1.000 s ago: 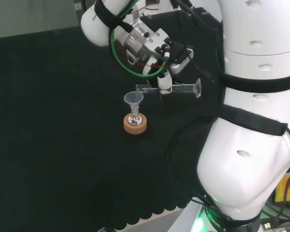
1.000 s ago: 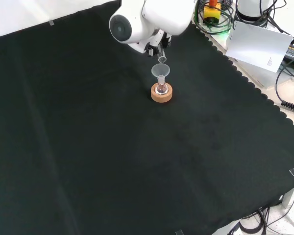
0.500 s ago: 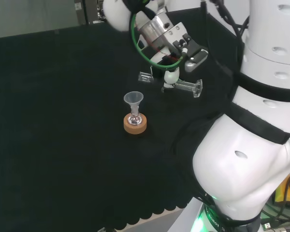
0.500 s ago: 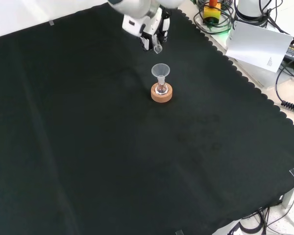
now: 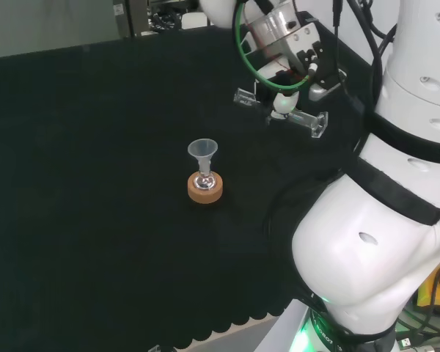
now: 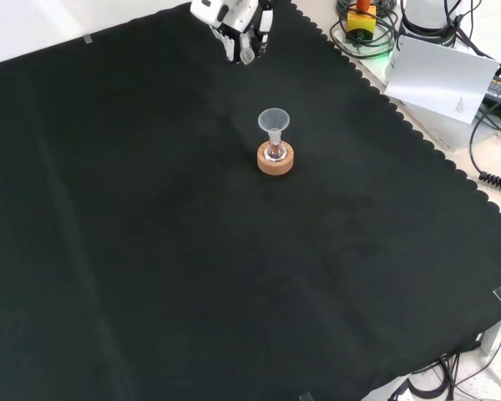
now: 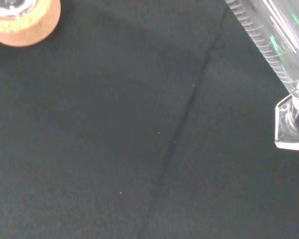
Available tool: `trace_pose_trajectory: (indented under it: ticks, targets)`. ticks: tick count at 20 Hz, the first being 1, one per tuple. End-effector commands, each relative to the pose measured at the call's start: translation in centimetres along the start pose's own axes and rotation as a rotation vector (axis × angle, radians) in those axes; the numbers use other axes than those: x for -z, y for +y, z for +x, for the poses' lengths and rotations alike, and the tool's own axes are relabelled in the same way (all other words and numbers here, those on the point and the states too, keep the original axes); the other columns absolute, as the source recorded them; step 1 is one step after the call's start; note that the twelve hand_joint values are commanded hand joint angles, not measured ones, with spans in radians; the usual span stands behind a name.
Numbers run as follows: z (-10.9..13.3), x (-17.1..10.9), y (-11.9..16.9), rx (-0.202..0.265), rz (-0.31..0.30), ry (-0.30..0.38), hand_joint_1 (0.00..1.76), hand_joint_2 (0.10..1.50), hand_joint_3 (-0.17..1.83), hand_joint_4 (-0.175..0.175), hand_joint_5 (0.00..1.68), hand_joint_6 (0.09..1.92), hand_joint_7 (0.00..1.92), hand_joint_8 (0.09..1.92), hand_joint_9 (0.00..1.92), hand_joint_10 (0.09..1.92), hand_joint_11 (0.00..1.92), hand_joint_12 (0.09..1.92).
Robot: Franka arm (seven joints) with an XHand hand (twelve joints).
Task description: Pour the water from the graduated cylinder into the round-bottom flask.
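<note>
The hand (image 5: 284,103) curls round the cylinder (image 5: 301,118), holding it nearly level above the cloth (image 5: 95,183). The flask (image 5: 204,180), funnel (image 5: 202,150) on top, sits on its cork ring (image 5: 204,190) well apart from the hand. Pouring looks over; next, I judge, comes standing the cylinder upright.

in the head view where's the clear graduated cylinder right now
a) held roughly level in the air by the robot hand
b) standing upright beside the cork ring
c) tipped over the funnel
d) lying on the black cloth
a: the robot hand grips the clear graduated cylinder roughly level above the black cloth, up and right of the clear funnel.
</note>
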State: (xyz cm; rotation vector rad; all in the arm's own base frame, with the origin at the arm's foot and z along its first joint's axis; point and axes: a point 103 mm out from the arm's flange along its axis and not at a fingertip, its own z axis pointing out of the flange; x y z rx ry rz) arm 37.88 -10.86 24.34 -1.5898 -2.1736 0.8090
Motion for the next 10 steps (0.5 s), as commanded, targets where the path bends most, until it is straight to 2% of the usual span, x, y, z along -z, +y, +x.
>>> trace_pose_trajectory:
  ticks: [1, 10]
  targets:
    - [3.1, 2.0, 2.9, 0.223, -0.266, 0.148, 1.12, 1.16, 0.00, -0.134, 0.90, 1.14, 1.26, 0.30, 1.43, 0.09, 1.28, 0.71]
    - [2.8, 2.5, 4.1, 0.272, -0.344, 0.183, 1.12, 1.16, 0.00, -0.132, 0.91, 1.13, 1.25, 0.30, 1.42, 0.09, 1.28, 0.71]
